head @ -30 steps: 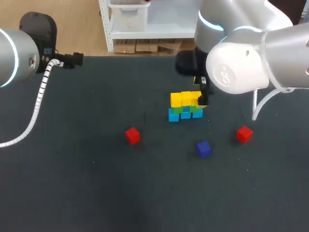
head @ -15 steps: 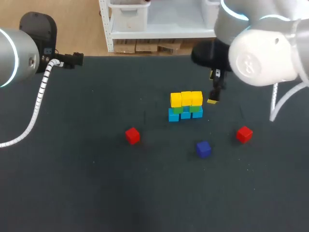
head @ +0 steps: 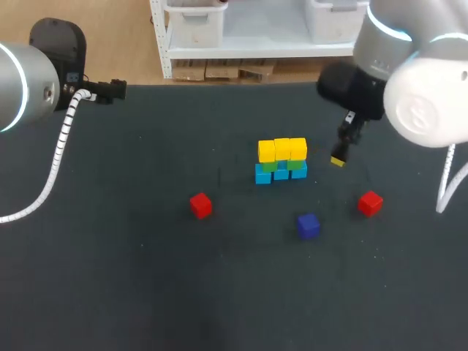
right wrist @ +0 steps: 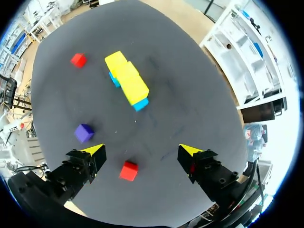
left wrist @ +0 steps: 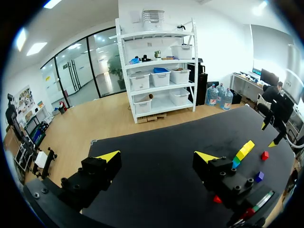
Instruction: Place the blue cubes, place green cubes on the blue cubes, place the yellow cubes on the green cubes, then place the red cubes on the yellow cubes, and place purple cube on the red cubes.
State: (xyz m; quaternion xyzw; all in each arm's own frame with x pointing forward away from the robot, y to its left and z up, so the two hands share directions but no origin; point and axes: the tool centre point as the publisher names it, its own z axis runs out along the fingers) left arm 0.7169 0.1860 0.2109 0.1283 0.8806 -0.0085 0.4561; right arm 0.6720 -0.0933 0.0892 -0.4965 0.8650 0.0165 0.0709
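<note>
Beside the cube stack (head: 281, 159), right tool (right wrist: 141, 150) hangs wide open (empty), pointing down.

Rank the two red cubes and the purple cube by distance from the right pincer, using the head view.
1. Right red cube, on the right pincer's side.
2. Purple cube, front middle.
3. Left red cube, far left.

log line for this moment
stack: blue, green, yellow layers up | red cubes: both loose | purple cube: loose | right gripper: open, empty | left gripper: open, empty
</note>
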